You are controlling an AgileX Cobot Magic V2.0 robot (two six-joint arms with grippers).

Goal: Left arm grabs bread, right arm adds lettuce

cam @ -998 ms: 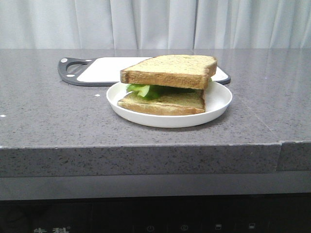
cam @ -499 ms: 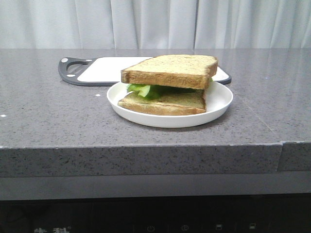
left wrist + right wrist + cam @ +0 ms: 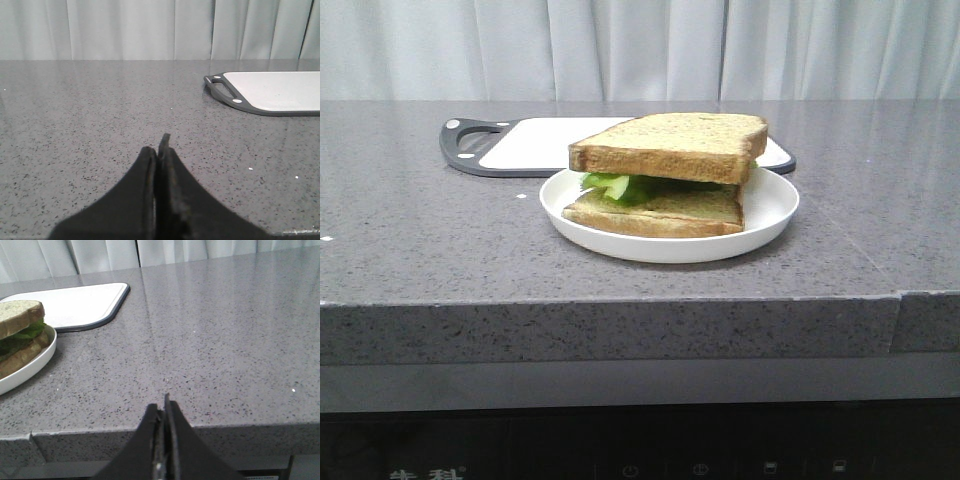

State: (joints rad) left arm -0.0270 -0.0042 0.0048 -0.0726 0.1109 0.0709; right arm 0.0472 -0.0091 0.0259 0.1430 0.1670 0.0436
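Note:
The thick bread [image 3: 670, 145] lies on top of a sandwich in a white plate [image 3: 770, 210] at the table's middle. The green lettuce [image 3: 618, 186] shows under it, above a thinner bottom slice [image 3: 660, 212]. The sandwich also shows in the right wrist view, with the bread [image 3: 19, 317] and lettuce [image 3: 22, 336] at the edge. Neither arm shows in the front view. My left gripper [image 3: 159, 145] is shut and empty, low over bare table to the left of the board. My right gripper [image 3: 161, 405] is shut and empty, by the table's front edge, right of the plate [image 3: 30, 367].
A white cutting board with a dark grey rim and handle [image 3: 470, 150] lies behind the plate; it shows in the left wrist view [image 3: 270, 92] and the right wrist view [image 3: 75, 305]. The table's front edge [image 3: 620, 300] is near. A curtain hangs behind.

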